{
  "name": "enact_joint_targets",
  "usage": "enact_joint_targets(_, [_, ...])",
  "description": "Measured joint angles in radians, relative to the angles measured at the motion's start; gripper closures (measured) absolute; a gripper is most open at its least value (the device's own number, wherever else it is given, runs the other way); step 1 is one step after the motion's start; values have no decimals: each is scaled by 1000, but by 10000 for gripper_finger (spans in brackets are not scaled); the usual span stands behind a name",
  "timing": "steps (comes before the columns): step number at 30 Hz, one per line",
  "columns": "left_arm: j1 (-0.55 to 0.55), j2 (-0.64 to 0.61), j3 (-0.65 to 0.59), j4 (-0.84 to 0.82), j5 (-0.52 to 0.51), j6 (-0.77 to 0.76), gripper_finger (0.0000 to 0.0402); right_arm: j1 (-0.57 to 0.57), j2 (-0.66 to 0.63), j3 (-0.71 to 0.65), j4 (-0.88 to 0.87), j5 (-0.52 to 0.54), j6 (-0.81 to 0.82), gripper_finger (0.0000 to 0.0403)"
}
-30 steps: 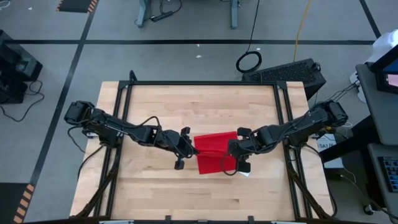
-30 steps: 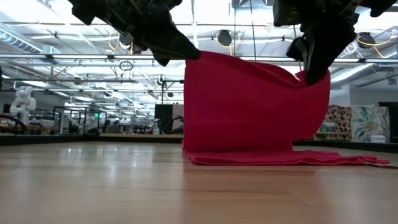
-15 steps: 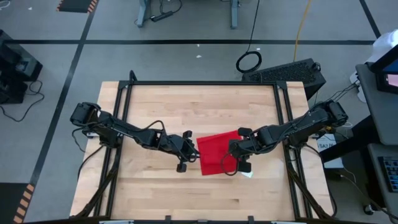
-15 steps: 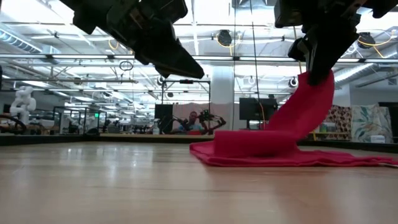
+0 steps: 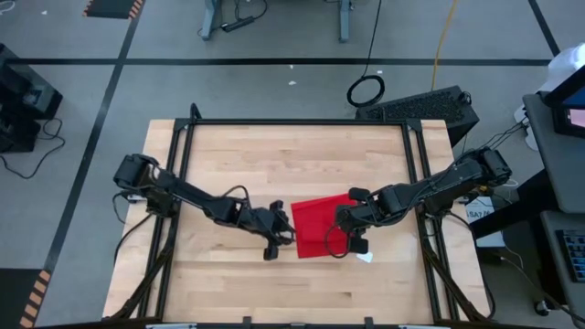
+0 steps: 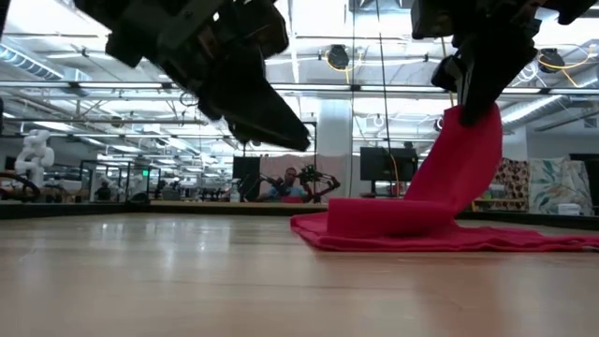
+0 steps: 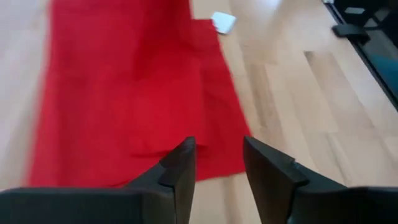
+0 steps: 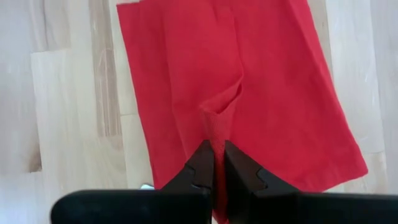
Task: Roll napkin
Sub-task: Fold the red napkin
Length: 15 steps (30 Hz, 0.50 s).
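Note:
The red napkin [image 5: 315, 224] lies partly folded over on the wooden table [image 5: 228, 155], right of centre. Its flat part rests on the wood [image 6: 524, 240], and a small white tag [image 7: 222, 22] shows at its near right edge. My right gripper [image 5: 345, 228] hovers over the napkin's right side, shut on a raised piece of it. My left gripper [image 7: 217, 152] hangs open above the table at the napkin's left edge, touching nothing [image 6: 281, 136]. My right gripper pinches a bunched fold of the napkin [image 8: 217, 127] between its two fingers, on the napkin's right side. The fingers come from above, pointing steeply down. From the fingers the cloth [image 6: 463, 159] slants down to a folded heap [image 6: 384, 217] on the table.
Black frame rails [image 5: 416, 155] run along the table's left, right and far sides. Bare wood [image 5: 228, 283] lies left of the napkin and toward the near edge. A dark box [image 5: 430, 105] sits beyond the far right corner. A person [image 6: 292, 183] sits far behind the table.
My left gripper has let go of the napkin's left side, opened, and sunk down toward the table's near edge. The raised left part of the napkin has fallen and folded over onto the flat part. The right side stays held up.

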Motion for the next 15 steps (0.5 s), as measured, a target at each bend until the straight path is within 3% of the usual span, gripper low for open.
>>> enact_joint_targets(6, [-34,117,0,133,-13,-4,255,4,0,0,25,-3,15,394])
enact_joint_targets(15, [-35,146,0,136,-78,-2,281,45,0,0,9,-79,103,371])
